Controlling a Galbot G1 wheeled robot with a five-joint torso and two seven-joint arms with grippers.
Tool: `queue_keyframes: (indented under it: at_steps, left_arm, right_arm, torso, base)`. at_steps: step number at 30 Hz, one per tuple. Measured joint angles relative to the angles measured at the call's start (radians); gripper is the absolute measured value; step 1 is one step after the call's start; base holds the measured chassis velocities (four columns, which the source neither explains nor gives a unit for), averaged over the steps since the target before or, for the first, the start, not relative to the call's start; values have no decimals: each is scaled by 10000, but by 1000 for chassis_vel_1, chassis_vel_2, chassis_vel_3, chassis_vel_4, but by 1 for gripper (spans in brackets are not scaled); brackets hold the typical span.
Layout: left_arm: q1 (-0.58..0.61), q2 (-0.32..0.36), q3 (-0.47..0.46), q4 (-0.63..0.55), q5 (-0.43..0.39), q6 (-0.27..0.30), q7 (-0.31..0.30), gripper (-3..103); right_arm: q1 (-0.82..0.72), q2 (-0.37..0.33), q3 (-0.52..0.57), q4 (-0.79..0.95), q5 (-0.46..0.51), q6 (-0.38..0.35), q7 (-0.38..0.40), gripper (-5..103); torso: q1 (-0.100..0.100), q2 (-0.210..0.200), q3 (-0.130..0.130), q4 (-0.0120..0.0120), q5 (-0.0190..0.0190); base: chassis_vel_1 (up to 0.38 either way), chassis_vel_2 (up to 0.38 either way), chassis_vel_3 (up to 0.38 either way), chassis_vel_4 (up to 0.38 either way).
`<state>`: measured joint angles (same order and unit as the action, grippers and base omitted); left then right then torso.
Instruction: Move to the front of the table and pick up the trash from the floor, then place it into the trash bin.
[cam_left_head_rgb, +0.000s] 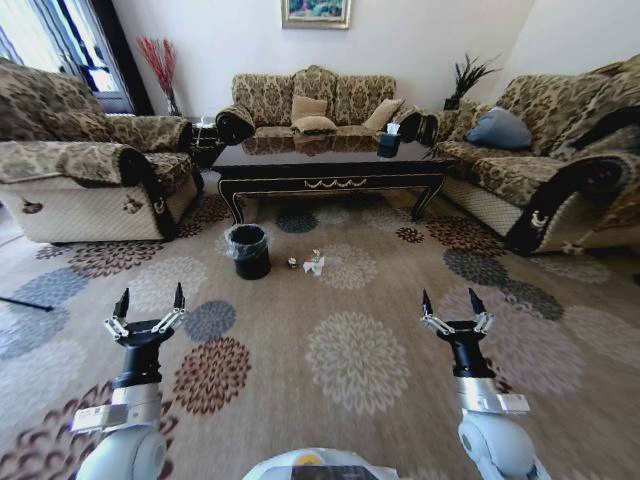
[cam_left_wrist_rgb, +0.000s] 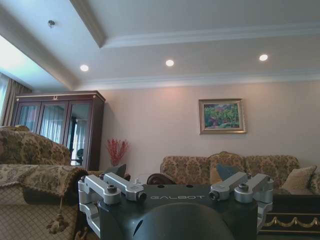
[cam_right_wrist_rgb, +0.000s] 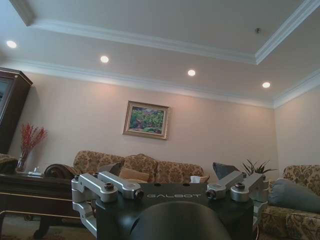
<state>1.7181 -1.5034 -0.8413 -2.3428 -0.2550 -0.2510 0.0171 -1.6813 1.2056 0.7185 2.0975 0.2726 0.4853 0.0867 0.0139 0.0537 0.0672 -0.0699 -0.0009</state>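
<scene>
Where carpet swirls, crinkly-lined round trash bin (cam_left_head_rgb: 249, 250)

the trash (cam_left_head_rgb: 312, 263) beside the trash bin (cam_left_head_rgb: 249, 251) is too small to tell apart.

The counter (cam_left_head_rgb: 330, 168) stands across the middle of the room, with a sofa (cam_left_head_rgb: 315, 108) behind it, a second sofa (cam_left_head_rgb: 85, 160) to its left and a third (cam_left_head_rgb: 545, 160) to its right. A small box (cam_left_head_rgb: 388, 144) sits on the counter's right part. On the carpet (cam_left_head_rgb: 360, 350) before the counter stands the trash bin (cam_left_head_rgb: 249, 250), and just to its right lies the trash (cam_left_head_rgb: 312, 263). Nearer the robot, the left gripper (cam_left_head_rgb: 150, 300) and right gripper (cam_left_head_rgb: 452, 302) hang over the carpet, well apart, jaws spread, left and right of the bin and trash.
</scene>
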Motion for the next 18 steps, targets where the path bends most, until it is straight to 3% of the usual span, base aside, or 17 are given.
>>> queue_keyframes:
  at_steps: [3, 6, 9, 18]
  left_arm:
    - [-4, 5, -10, 1, 0, 0, 2, 100]
    - [-11, 8, -17, 21, 0, -1, 2, 100]
    - [-35, 13, -23, 58, 0, -1, 5, 100]
    - [-81, -17, 16, 131, 44, -9, 12, 100]
  right_arm:
    - [55, 6, -54, -61, -15, 0, 63, 100]
    - [89, 8, -87, -87, -37, 0, 73, 100]
    - [148, 21, -133, -150, -52, -4, 84, 100]
    - [190, 76, -159, -257, -109, 1, 98, 100]
  torso:
    - [-1, 1, -2, 3, 17]
    - [-1, 1, -1, 2, 3]
    - [-2, 1, -2, 2, 16]
    - [-1, 0, 0, 3, 8]
  base:
    - [-323, 361, 349, -347]
    - [-358, 340, 345, -346]
    - [-356, 348, 344, -353]
    - [-363, 354, 361, -356]
